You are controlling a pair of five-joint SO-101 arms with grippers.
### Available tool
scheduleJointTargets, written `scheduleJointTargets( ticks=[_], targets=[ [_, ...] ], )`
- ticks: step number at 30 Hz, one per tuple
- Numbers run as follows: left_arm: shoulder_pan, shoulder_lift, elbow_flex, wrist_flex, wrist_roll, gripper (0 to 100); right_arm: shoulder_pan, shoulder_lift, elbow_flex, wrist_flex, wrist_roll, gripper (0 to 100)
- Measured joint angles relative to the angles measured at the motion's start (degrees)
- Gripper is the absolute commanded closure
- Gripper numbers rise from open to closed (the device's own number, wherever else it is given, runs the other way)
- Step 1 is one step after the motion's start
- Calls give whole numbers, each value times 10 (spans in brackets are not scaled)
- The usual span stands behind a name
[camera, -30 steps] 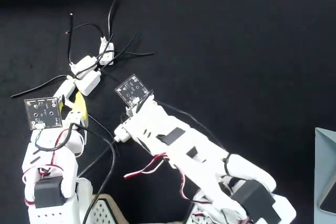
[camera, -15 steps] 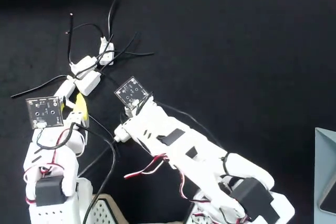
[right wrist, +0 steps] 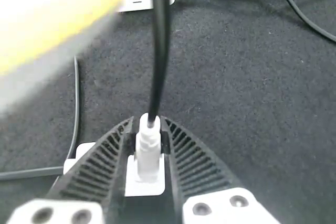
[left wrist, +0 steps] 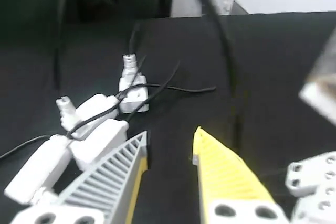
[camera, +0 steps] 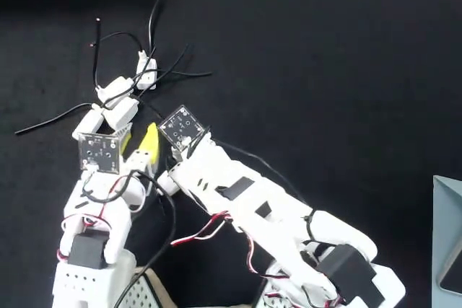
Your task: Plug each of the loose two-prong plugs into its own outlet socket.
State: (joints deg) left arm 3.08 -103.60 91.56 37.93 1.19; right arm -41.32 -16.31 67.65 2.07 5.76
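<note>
- The wide black cloth-covered table (camera: 346, 70) lies under everything
- The big white plastic right arm (camera: 260, 210) reaches across the table, and its front end is near the bunch of white plastic plugs and sockets (camera: 115, 102)
- The smaller white plastic left arm (camera: 97, 207) stands near the bunch too, next to the right arm
- The bunch lies flat on the table, and thin black cords (camera: 108, 41) loop out from it on the side away from the arms
- The left gripper (left wrist: 170, 134) has one grey ribbed finger and one yellow finger; they are spread apart and hold nothing, and their tips are just beside the bunch, not touching it
- The right gripper (right wrist: 147, 124) has two black ribbed fingers squeezed tight on a small white two-prong plug (right wrist: 147, 156); this plug is near the bunch but apart from it, and its black cord runs out between the fingertips toward the bunch
- One more small white plug (left wrist: 131, 83) lies on the table just past the bunch, on the side away from the arms, with cords crossing over it
</note>
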Motion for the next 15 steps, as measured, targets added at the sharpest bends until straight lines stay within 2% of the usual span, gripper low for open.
scheduleJointTargets(
  ticks=[15],
  targets=[
    [53, 0, 0, -7, -16, 852, 1, -15, 11, 0, 0, 987]
  ],
)
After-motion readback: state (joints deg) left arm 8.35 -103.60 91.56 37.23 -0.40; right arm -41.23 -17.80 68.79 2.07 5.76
